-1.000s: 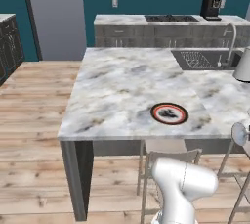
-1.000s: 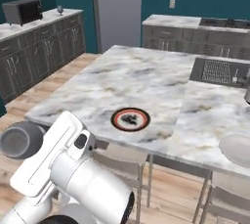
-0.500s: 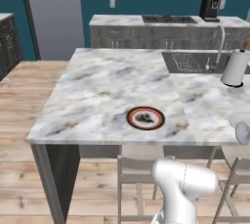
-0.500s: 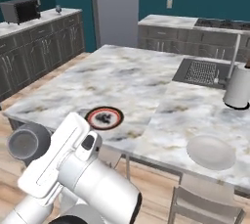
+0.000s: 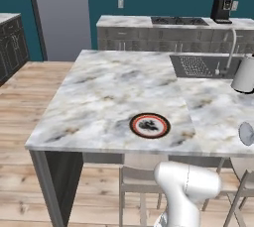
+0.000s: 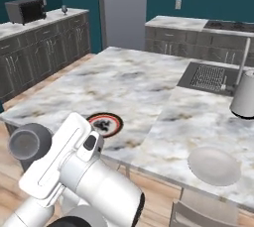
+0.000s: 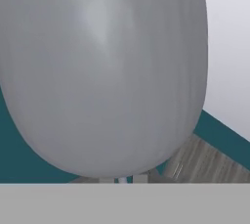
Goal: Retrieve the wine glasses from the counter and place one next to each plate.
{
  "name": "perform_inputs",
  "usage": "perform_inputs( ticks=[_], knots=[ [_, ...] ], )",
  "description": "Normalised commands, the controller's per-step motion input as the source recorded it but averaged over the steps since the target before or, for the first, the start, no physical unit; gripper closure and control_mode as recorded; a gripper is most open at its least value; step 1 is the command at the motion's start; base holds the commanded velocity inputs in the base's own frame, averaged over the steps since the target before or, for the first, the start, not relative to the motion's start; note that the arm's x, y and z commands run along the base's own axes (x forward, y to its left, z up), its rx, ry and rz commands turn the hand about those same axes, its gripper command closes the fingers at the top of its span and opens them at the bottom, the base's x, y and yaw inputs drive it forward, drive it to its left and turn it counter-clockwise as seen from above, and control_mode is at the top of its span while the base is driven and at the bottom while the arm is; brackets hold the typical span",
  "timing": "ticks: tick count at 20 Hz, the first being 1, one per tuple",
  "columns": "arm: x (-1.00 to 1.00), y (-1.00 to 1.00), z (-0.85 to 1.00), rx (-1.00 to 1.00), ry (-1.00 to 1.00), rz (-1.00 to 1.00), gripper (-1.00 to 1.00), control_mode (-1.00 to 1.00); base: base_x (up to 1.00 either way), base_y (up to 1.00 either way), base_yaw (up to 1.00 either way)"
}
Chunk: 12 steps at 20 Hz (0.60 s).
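Observation:
A smoky grey wine glass bowl (image 7: 102, 71) sits right in front of the hand camera and hides my fingertips. My gripper is shut on this glass, raised and in sight in the base views. A second small wine glass (image 6: 63, 9) stands on the far counter (image 6: 44, 25) beside a microwave. On the marble island (image 5: 114, 87) the red-rimmed plate (image 5: 150, 125) (image 6: 105, 124) lies near the front edge. The off-white plate (image 6: 214, 165) (image 5: 246, 133) lies further right along the same edge.
A paper towel roll (image 6: 244, 94) (image 5: 244, 75) stands by the island's sink (image 6: 208, 77) and tap. Stools (image 5: 139, 184) are tucked under the island's near edge. My white arm (image 6: 84, 171) rises close in front. Wooden floor lies open to the island's left (image 5: 30, 102).
The whole picture has shifted as the base drove: the island slid left in both base views and the off-white plate came further into sight. The gripper has stayed shut.

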Motion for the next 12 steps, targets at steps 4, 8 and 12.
perform_inputs(
  ticks=[4, 8, 12],
  knots=[
    [0.00, 0.00, 0.00, 0.00, 0.00, 0.00, 1.00, 1.00, 0.00, -0.24, 0.13],
    [0.00, 0.00, 0.00, 0.00, 0.00, 0.00, 1.00, 1.00, 0.00, -0.14, 0.10],
    [0.16, -0.15, -0.02, 0.00, 0.09, 0.03, 1.00, -1.00, 0.04, -0.08, 0.04]
  ],
)
